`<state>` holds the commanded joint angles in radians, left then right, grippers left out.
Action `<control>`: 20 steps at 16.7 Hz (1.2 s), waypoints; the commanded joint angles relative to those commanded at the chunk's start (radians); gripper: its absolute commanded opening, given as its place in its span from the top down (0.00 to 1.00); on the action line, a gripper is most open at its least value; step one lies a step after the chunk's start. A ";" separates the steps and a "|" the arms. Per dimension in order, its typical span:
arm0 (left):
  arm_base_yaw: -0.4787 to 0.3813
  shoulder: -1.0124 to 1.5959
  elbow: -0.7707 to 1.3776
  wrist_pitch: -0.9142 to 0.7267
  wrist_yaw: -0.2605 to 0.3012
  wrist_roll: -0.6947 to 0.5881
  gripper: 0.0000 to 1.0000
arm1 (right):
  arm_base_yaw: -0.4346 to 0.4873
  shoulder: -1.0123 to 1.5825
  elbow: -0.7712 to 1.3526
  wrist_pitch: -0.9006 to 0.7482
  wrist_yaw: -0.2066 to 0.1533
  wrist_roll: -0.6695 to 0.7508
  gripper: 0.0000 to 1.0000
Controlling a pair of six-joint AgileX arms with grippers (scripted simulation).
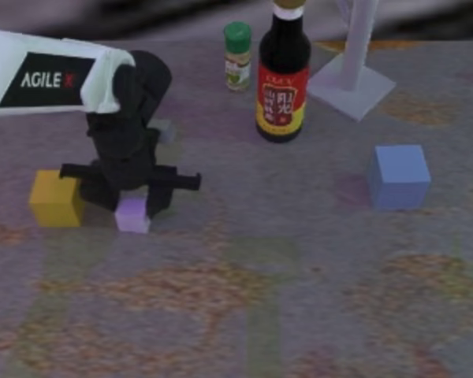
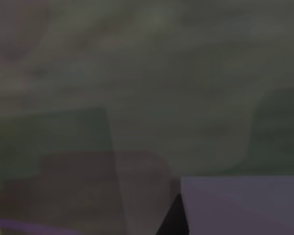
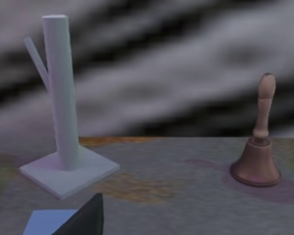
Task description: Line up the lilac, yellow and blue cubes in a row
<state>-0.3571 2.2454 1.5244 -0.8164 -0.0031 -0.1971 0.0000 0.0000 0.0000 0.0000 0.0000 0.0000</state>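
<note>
- Your lilac cube (image 1: 132,215) sat on the surface directly under the left gripper (image 1: 132,206), just beside the yellow cube (image 1: 56,198); whether the jaws held it, you could not tell.
- The blue cube (image 1: 399,176) lay well apart at the right, nearer your unseen right arm.
- The sauce bottle (image 1: 284,75) and spice jar (image 1: 237,55) stood behind, clear of the row.
</note>
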 joint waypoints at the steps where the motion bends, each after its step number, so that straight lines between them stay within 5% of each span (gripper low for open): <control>1: 0.000 -0.005 0.009 -0.014 0.000 0.000 1.00 | 0.000 0.000 0.000 0.000 0.000 0.000 0.00; 8: 0.018 -0.092 0.125 -0.220 -0.001 -0.003 1.00 | 0.000 0.000 0.000 0.000 0.000 0.000 0.00; 14: -0.001 -0.089 0.136 -0.231 -0.002 -0.015 1.00 | 0.000 0.000 0.000 0.000 0.000 0.000 0.00; 20: -0.239 -0.031 0.246 -0.299 -0.008 -0.293 1.00 | 0.000 0.000 0.000 0.000 0.000 0.000 0.00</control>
<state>-0.5957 2.2147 1.7703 -1.1150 -0.0115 -0.4905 0.0000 0.0000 0.0000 0.0000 0.0000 0.0000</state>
